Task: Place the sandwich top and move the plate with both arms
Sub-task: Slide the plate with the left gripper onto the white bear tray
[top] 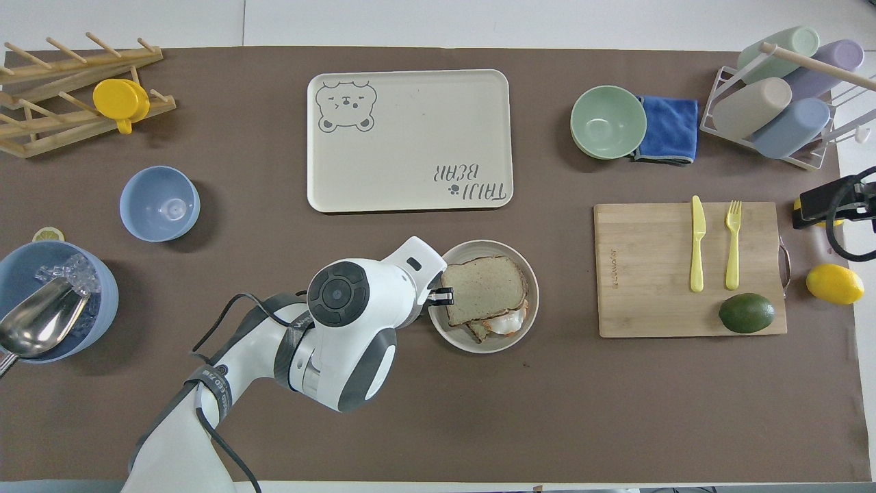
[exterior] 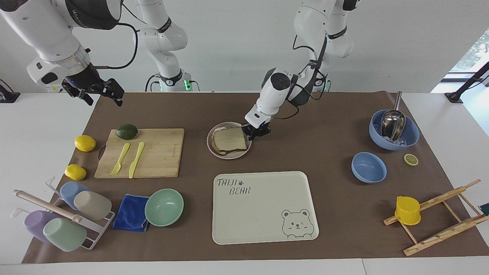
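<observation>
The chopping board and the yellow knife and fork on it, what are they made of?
The rectangular chopping board looks like pale bamboo or wood: visible strips, matt finish, a metal-looking handle at one end. The yellow knife and yellow fork look like moulded plastic: uniform colour, smooth surface.

White table [exterior: 46, 126] with brown mat [exterior: 332, 114] on top. Plain white wall [exterior: 229, 42] at the robots' end; window [exterior: 471, 49] by left arm's end, daylight.

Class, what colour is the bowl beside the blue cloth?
Mint green bowl; clearest in the overhead view.
</observation>
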`<act>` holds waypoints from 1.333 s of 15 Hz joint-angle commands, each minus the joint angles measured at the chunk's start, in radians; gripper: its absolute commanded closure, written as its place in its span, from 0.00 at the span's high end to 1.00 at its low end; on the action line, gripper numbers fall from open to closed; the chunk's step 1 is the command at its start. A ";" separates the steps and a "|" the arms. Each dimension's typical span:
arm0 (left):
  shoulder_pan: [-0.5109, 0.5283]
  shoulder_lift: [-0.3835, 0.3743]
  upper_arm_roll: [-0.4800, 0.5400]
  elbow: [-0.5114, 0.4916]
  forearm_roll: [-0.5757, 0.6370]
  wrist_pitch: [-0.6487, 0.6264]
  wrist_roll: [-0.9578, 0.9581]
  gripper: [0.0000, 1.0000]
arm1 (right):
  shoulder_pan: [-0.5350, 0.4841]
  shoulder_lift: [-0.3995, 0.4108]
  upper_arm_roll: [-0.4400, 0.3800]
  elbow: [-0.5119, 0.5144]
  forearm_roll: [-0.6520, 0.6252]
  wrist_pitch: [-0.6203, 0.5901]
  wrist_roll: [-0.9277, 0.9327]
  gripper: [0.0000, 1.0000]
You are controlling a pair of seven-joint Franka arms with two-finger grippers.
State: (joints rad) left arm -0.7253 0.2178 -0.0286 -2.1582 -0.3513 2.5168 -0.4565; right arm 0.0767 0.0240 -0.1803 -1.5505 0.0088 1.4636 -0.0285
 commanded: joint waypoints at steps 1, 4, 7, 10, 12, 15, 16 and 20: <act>0.039 -0.035 0.010 -0.009 -0.029 -0.022 -0.011 0.00 | 0.003 -0.019 0.002 -0.023 -0.012 0.007 0.004 1.00; 0.121 -0.044 0.010 0.076 -0.031 -0.163 0.002 0.00 | 0.003 -0.019 0.002 -0.023 -0.012 0.007 0.004 1.00; 0.196 -0.034 0.010 0.171 -0.037 -0.257 0.001 0.00 | 0.003 -0.019 0.002 -0.023 -0.013 0.007 0.004 1.00; 0.263 0.015 0.012 0.279 -0.046 -0.285 -0.007 0.00 | 0.003 -0.019 0.002 -0.023 -0.012 0.007 0.004 1.00; 0.306 0.052 0.015 0.352 -0.077 -0.286 -0.013 0.00 | 0.003 -0.019 0.002 -0.023 -0.013 0.007 0.004 1.00; 0.328 0.182 0.019 0.515 -0.078 -0.294 -0.027 0.00 | 0.003 -0.019 0.002 -0.025 -0.012 0.007 0.004 1.00; 0.328 0.240 0.019 0.570 -0.074 -0.294 -0.040 0.00 | 0.003 -0.019 0.002 -0.023 -0.012 0.007 0.004 1.00; 0.328 0.388 0.042 0.718 -0.072 -0.283 -0.063 0.00 | 0.003 -0.019 0.002 -0.023 -0.012 0.007 0.004 1.00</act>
State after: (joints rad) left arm -0.3970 0.5154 -0.0031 -1.5646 -0.4097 2.2553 -0.4991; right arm 0.0767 0.0240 -0.1802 -1.5508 0.0088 1.4636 -0.0285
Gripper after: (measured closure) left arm 0.969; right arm 0.000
